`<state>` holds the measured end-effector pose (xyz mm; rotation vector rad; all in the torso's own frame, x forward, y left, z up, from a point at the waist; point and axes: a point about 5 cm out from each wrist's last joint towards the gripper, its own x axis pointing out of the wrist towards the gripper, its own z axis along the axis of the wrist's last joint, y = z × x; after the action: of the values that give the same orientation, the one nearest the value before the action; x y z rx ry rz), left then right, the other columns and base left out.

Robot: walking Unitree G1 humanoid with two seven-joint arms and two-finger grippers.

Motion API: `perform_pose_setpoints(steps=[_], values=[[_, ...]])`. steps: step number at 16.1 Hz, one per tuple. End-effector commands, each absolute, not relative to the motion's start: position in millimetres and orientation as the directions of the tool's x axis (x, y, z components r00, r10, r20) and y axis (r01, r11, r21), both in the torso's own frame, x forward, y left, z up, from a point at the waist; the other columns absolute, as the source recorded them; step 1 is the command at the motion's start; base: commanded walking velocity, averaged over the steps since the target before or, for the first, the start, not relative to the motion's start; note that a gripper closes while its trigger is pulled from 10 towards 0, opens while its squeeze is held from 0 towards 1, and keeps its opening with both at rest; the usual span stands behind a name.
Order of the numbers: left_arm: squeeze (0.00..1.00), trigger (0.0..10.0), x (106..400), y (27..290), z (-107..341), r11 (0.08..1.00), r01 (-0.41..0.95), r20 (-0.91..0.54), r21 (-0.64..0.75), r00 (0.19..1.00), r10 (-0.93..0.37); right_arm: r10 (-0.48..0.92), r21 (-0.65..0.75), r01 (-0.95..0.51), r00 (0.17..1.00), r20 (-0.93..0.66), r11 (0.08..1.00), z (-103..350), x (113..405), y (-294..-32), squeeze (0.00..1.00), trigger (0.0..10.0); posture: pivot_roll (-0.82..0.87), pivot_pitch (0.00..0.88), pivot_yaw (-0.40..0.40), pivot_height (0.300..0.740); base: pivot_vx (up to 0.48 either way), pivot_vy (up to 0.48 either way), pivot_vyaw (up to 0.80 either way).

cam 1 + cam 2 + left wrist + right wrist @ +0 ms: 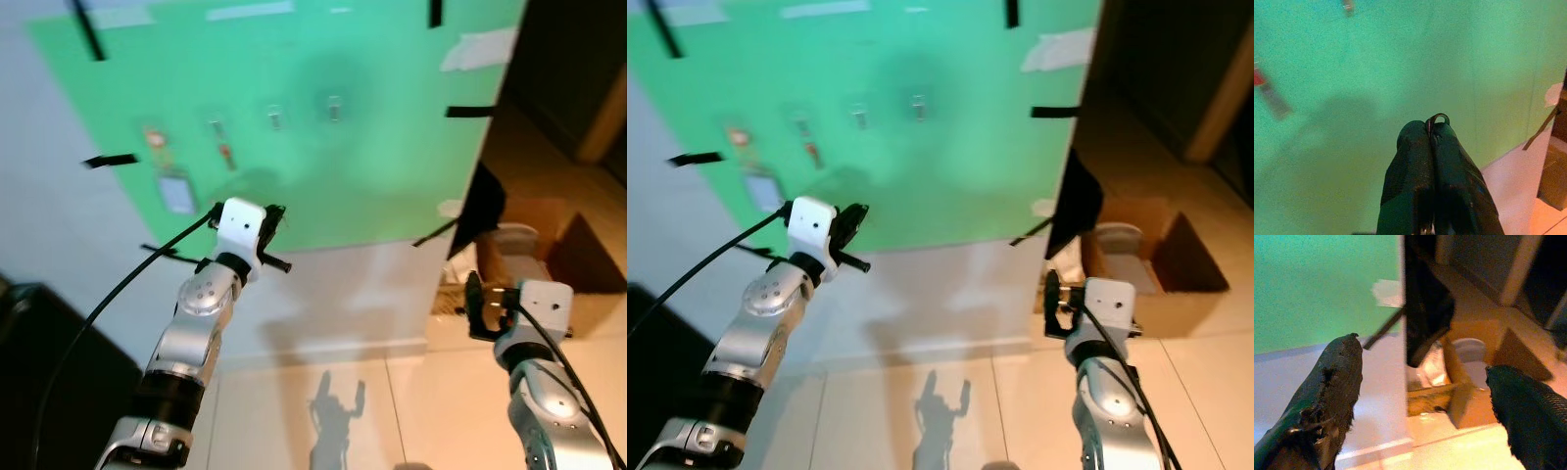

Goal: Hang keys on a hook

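A thin key ring (1438, 117) pokes out between the pressed-together fingers of the left gripper (272, 238), raised before the green sheet (392, 166) below its 4 hooks (334, 106). The right gripper (1425, 382) hangs low, fingers apart.

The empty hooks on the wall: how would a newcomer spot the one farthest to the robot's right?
Find the green sheet taped to the wall. Four small hooks run in a row across it; take the last one toward the robot's right. It and its neighbour are bare, while the other two carry hanging items.
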<state>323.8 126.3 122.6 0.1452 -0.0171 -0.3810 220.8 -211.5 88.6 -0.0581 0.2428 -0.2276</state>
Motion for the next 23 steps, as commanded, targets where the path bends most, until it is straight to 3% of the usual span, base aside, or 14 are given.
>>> perform_pose_setpoints(steps=[1,4,10,12,15,19,23], values=[[0.00,10.0,328,128,130,0.916,0.371,0.006,0.154,0.927,-0.376,-0.219,-0.076,0.207,0.953,-0.208,0.975,94,225,-207,0.00,10.0,-0.18,0.000,0.146,0.740,0.289,0.000,-0.71],[0.00,10.0,330,127,132,0.914,0.375,0.013,0.157,0.924,-0.381,-0.225,-0.073,0.214,0.953,-0.205,0.974,93,224,-207,0.00,10.0,-0.18,0.000,0.155,0.740,0.286,0.000,-0.80],[0.00,10.0,332,127,143,0.908,0.388,0.069,0.159,0.913,-0.402,-0.223,-0.072,0.213,0.955,-0.194,0.974,94,225,-206,0.00,10.0,-0.18,0.000,0.159,0.740,0.130,0.000,0.00],[0.00,10.0,330,132,154,0.878,0.471,0.128,0.081,0.869,-0.478,-0.210,-0.071,0.200,0.958,-0.194,0.977,94,225,-206,0.00,10.0,-0.17,0.000,0.155,0.740,0.000,0.000,0.00],[0.00,10.0,330,150,170,0.782,0.622,0.107,0.035,0.776,-0.622,-0.185,-0.055,0.178,0.966,-0.182,0.983,96,226,-204,0.00,10.0,-0.16,0.000,0.142,0.740,0.000,0.000,0.00],[0.00,10.0,340,188,201,0.631,0.776,0.054,-0.006,0.630,-0.775,0.000,-0.074,-0.012,0.989,-0.149,0.997,106,228,-184,0.00,10.0,-0.14,0.000,0.119,0.740,0.000,0.000,0.00],[0.00,10.0,352,196,216,0.559,0.827,0.058,-0.055,0.561,-0.825,0.140,-0.100,-0.153,0.982,-0.126,0.983,121,227,-167,0.00,10.0,-0.14,0.000,0.111,0.740,0.000,0.000,0.00]])
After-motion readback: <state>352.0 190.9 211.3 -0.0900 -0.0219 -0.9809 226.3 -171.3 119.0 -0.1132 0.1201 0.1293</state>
